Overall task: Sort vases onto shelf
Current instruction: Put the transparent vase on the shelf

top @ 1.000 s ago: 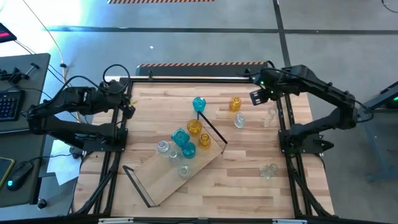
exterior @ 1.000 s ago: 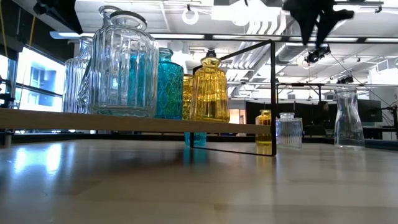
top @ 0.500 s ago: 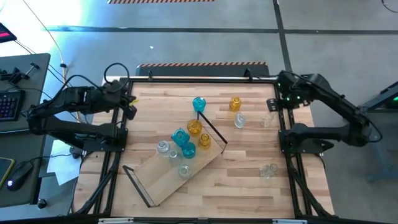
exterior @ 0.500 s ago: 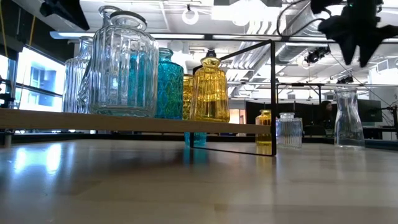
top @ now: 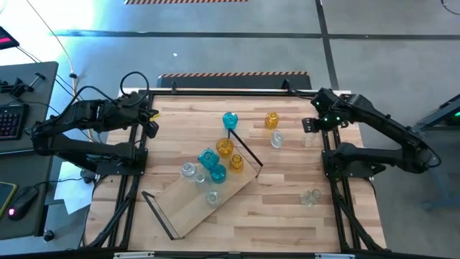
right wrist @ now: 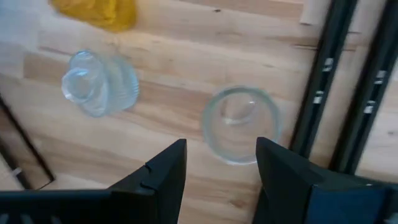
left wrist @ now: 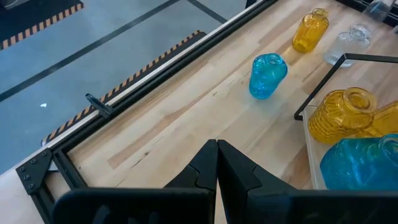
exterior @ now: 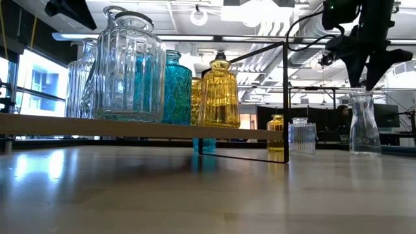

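The shelf (top: 205,203) lies slantwise on the table, and several clear, teal and amber vases stand on it (top: 215,164). Loose on the tabletop stand a teal vase (top: 230,120), an amber vase (top: 272,119) and clear vases (top: 277,140) (top: 310,196). A tall clear vase (right wrist: 241,124) (exterior: 364,123) stands by the right frame. My right gripper (right wrist: 221,168) (top: 309,125) hangs open just above it, pointing down, and touches nothing. My left gripper (left wrist: 217,163) (top: 151,124) is shut and raised over the table's far left corner.
The black table frame (right wrist: 323,74) runs close beside the tall clear vase. A ribbed clear vase (right wrist: 99,83) and the amber vase (right wrist: 102,12) stand a little toward the table's middle. The shelf's black wire end frame (top: 244,147) rises near the centre.
My right gripper has swung toward the table's right edge and come down, ending over the tall clear vase by the frame. Its fingers have stayed open. No vase has moved.
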You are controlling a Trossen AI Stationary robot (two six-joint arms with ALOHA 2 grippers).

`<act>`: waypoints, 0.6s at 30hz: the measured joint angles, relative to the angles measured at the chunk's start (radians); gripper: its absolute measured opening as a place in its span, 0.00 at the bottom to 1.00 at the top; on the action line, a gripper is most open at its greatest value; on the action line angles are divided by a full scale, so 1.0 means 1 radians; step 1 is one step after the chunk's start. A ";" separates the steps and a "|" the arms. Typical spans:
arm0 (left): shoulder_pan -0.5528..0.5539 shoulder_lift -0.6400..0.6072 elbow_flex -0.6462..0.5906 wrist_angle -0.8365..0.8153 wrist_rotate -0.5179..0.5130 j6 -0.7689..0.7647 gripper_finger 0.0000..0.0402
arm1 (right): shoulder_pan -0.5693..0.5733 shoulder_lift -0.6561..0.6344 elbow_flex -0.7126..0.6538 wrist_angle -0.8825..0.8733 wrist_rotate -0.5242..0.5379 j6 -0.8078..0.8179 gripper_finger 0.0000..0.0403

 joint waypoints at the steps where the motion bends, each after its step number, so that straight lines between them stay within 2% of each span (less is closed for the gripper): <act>1: 0.000 0.000 0.000 0.000 0.000 0.000 0.00 | -0.004 0.002 -0.003 0.000 0.003 -0.002 0.44; 9: 0.000 0.000 0.000 0.000 0.000 0.000 0.00 | -0.025 0.001 -0.008 0.000 0.003 -0.018 0.44; 18: 0.000 0.000 0.000 0.000 -0.001 0.016 0.00 | -0.025 0.001 -0.008 -0.016 0.052 -0.016 0.44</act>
